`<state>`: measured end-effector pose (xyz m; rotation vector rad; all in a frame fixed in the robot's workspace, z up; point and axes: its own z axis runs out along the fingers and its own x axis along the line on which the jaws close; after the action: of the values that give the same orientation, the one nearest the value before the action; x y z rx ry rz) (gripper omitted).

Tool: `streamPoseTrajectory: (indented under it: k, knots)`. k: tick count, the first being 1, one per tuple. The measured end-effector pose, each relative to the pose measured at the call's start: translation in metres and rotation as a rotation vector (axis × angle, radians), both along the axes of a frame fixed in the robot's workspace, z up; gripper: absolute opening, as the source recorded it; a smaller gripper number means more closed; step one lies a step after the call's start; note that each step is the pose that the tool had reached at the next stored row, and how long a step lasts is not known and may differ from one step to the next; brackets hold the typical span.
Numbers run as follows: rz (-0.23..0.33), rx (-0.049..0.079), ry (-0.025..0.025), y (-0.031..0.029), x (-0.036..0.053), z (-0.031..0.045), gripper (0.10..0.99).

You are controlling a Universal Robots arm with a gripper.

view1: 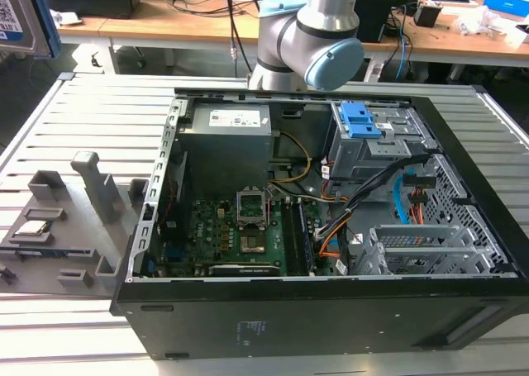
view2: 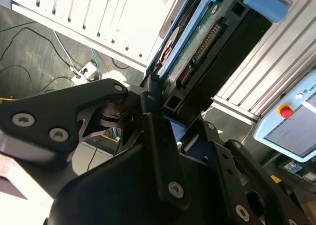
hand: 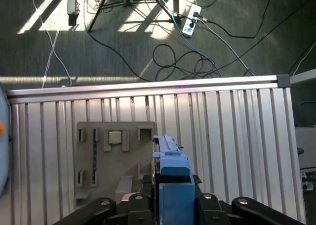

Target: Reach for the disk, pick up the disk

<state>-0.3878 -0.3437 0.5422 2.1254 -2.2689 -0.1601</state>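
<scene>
The reach and the grasp look done - the black gripper (view2: 160, 104) is clenched on the flat silver disk (hand: 174, 180) by its blue plastic frame. The disk hangs edge-on, clear of the slatted metal table (hand: 232, 136), above the grey plastic fixture tray (hand: 89, 156) - nothing left that shows.

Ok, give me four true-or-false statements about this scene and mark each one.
1. The gripper is shut on the disk. True.
2. The disk lies flat in the grey fixture tray. False: in the first wrist view it is held on edge in the gripper, up above the slatted table.
3. A small square silver chip sits in that tray. True.
4. The computer case is closed up. False: its side is open, with the motherboard showing.
</scene>
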Motion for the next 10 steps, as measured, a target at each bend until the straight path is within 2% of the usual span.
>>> streamPoseTrajectory:
  k: [10]
  knots:
    - [0.0,0.0,0.0005,0.0,0.0002,-0.0195,0.365]
